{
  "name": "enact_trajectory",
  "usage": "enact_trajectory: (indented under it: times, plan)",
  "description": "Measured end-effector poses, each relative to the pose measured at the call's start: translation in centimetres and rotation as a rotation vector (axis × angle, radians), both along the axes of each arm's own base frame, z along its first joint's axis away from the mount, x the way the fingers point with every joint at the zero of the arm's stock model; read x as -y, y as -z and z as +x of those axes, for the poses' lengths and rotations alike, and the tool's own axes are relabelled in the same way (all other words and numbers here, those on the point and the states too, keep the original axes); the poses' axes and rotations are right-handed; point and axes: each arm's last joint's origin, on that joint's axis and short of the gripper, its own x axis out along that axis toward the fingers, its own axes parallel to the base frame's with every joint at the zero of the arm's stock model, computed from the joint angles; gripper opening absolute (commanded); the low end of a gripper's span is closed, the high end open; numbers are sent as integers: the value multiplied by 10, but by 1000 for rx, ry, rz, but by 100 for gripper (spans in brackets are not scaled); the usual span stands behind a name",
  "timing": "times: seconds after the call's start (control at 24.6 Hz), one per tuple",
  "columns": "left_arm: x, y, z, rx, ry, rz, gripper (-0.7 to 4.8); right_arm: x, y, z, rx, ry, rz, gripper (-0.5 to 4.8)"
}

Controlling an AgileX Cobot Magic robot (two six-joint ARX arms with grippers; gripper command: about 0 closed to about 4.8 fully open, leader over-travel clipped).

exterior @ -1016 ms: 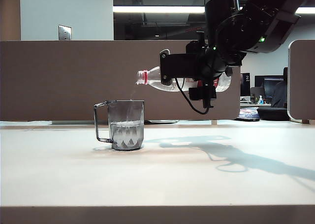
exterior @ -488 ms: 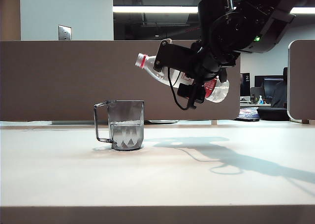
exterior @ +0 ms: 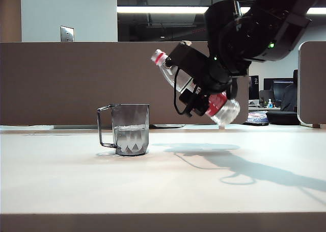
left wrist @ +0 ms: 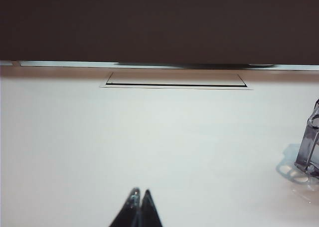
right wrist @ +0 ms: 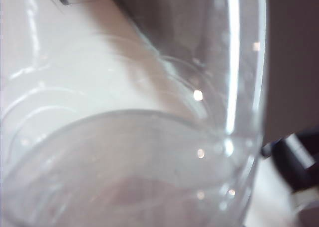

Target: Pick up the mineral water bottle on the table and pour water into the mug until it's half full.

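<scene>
Mug (exterior: 131, 136) about half full; right gripper (exterior: 199, 87) clamps bottle (exterior: 189, 83) at its 2 o'clock, upright it; left gripper (left wrist: 138, 207) closed, empty

A brown partition (exterior: 61, 81) runs across the far side of the scene. Above it on the left stands a pale wall (exterior: 71, 13) with a metal switch plate (exterior: 66, 33). A long ceiling light (exterior: 163, 9) glows under a dark ceiling. To the far right, an office chair (exterior: 288, 107) and monitors (exterior: 277, 86) stand beside another panel (exterior: 311, 84).
</scene>
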Motion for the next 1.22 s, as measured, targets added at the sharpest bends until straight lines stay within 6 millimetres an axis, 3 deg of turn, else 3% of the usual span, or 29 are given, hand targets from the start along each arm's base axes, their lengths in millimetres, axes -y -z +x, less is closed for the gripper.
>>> enact_trajectory:
  times: [0.37, 0.73, 1.06, 1.22]
  plan:
    - [0, 0, 0, 0, 0, 0, -5, 3, 6, -4, -47, 72, 323, 345]
    - [0, 0, 0, 0, 0, 0, -5, 16, 12, -7, -65, -25, 701, 345]
    - [0, 0, 0, 0, 0, 0, -5, 44, 30, -24, -6, -125, 811, 345]
    - [0, 0, 0, 0, 0, 0, -5, 46, 39, -28, 35, -153, 840, 344]
